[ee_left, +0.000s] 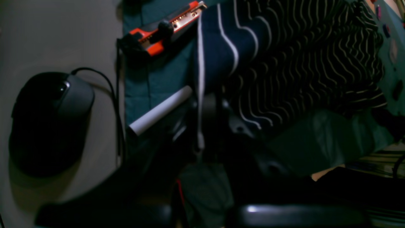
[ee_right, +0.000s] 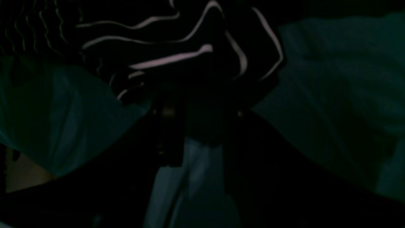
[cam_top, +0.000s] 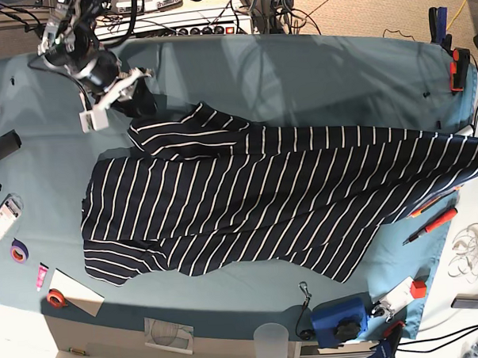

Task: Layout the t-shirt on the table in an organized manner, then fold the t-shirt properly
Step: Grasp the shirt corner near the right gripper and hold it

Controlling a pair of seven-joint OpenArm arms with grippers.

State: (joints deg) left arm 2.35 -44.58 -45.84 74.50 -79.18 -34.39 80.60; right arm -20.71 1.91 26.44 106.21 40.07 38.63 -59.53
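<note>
— Where's the striped t-shirt point(cam_top: 271, 193)?
— Spread on the teal counter point(cam_top: 298, 73). Left fingers point(ee_left: 202, 104) pinch its edge; right fingers point(cam_top: 112, 97) stand part open, the sleeve just beside them.

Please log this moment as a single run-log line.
phase: layout | t-shirt: spread on table, sleeve bunched | right tool: open at sleeve | left tool: shut on t-shirt edge

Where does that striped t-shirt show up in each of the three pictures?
Left wrist: the t-shirt fills the upper right, a bunched edge hanging at centre.
Right wrist: a dark fold of it crosses the top centre.
Base: it lies spread across the middle.
Shared landmark: the teal table beneath it, seen in all three.
</note>
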